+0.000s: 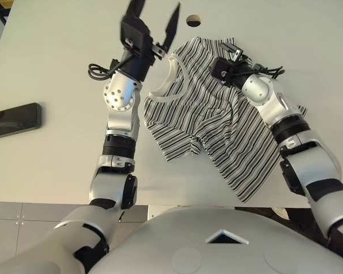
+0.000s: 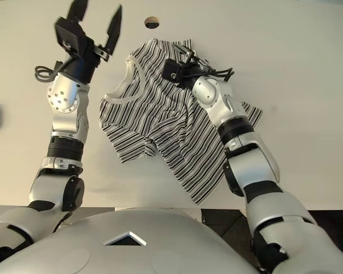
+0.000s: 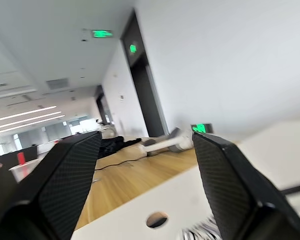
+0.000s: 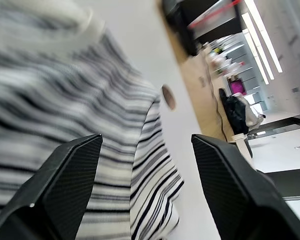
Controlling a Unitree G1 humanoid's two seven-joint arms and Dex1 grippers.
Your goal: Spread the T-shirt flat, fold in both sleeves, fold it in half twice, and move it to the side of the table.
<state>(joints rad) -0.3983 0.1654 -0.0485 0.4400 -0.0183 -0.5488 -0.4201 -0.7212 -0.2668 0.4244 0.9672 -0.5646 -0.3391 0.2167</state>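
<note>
Nearest us the striped T-shirt (image 1: 200,114) lies rumpled on the table (image 1: 57,63), hem mostly flat at 4 o'clock, so we judge the spreading step is in hand. Farther off, our right gripper (image 4: 146,142) sits low over its 12 o'clock edge and our left gripper (image 1: 156,11) hovers raised at 11, both with fingers wide and empty. Next we must pinch the shoulders and draw them apart.

The white counter (image 1: 57,68) has a small round hole (image 1: 193,21) near its far edge, and beyond it are a brown wooden floor (image 3: 125,177), a white wall (image 3: 230,60), a dark doorway (image 3: 147,100), a green sign (image 3: 102,33) and long ceiling lights (image 3: 20,116).
</note>
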